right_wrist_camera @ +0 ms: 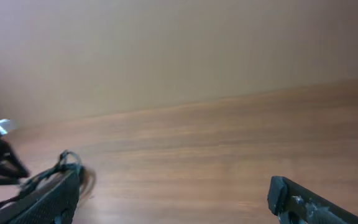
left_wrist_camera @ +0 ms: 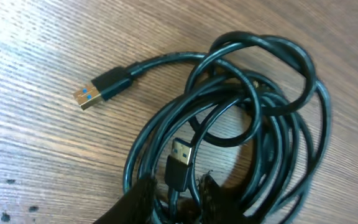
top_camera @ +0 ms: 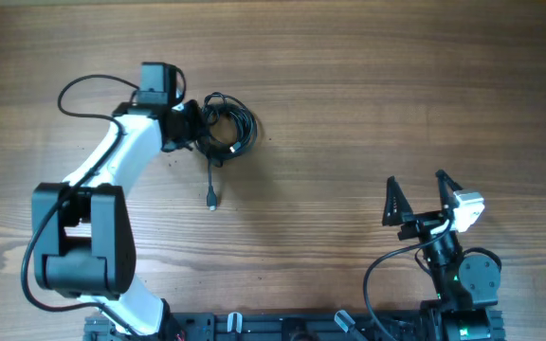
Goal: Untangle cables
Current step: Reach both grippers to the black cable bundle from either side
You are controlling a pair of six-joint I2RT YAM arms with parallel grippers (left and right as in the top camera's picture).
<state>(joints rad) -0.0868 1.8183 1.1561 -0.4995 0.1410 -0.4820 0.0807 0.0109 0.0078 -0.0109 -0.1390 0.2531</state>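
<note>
As cables [top_camera: 227, 125] coil on wooden table [top_camera: 368, 104] | left fingers [left_wrist_camera: 135, 202] unclear | right fingers [right_wrist_camera: 291, 200] wide, empty

The cables [top_camera: 227, 125] lie coiled on the table [top_camera: 396, 76], in its far left part. The left gripper [top_camera: 190, 128] is at the coil's left edge, and in the wrist view strands run between its fingertips [left_wrist_camera: 135, 202]. One plug [top_camera: 211, 202] trails out of the coil toward the near edge, lying on the table clear of the loops. A second plug [left_wrist_camera: 180, 163] lies inside the loops, just ahead of the fingertips. The right gripper [top_camera: 417, 199] is at the near right, well apart from the cables.
</note>
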